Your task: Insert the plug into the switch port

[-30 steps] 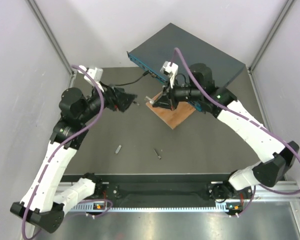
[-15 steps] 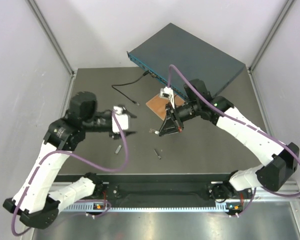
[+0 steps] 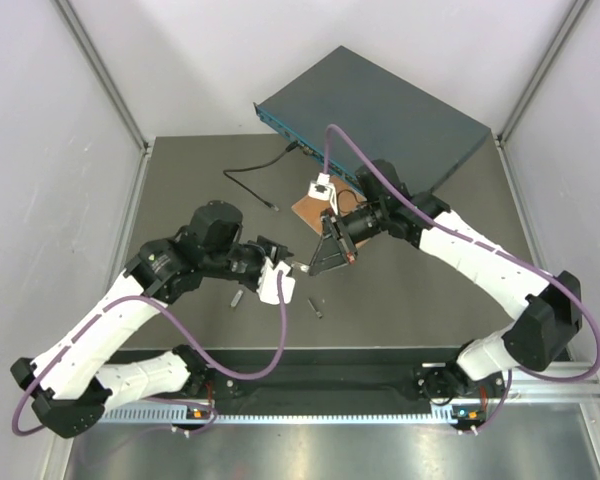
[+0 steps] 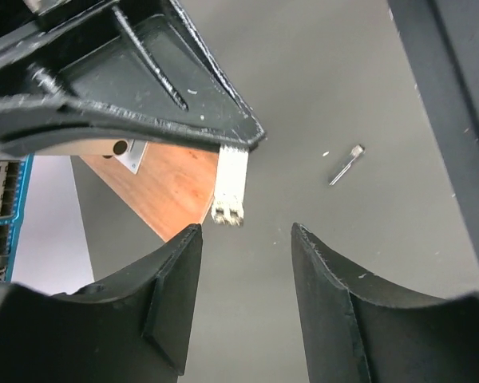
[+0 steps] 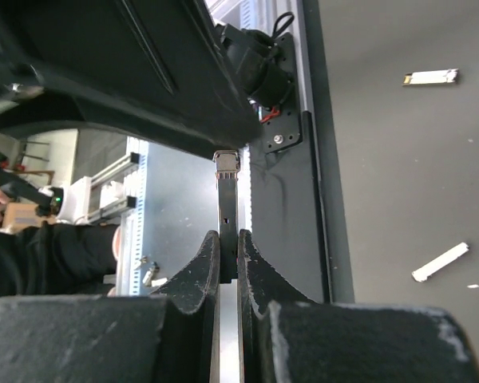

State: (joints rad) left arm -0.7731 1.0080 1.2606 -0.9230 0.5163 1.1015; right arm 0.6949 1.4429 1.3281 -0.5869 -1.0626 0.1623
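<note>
Silver-metal plug (image 5: 226, 209) sits pinched in the closed right gripper (image 3: 310, 265), well short of the switch (image 3: 380, 105), its tip just beyond the half-open, empty left gripper (image 4: 246, 233). If those jaws close off-centre, they could twist or drop it. A second earlier both arms were nearer the switch, with the left jaws wider.

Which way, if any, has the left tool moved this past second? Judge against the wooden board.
Yes. The left tool went from left of the wooden board toward the table's near edge and rightward, ending just below the board.
</note>
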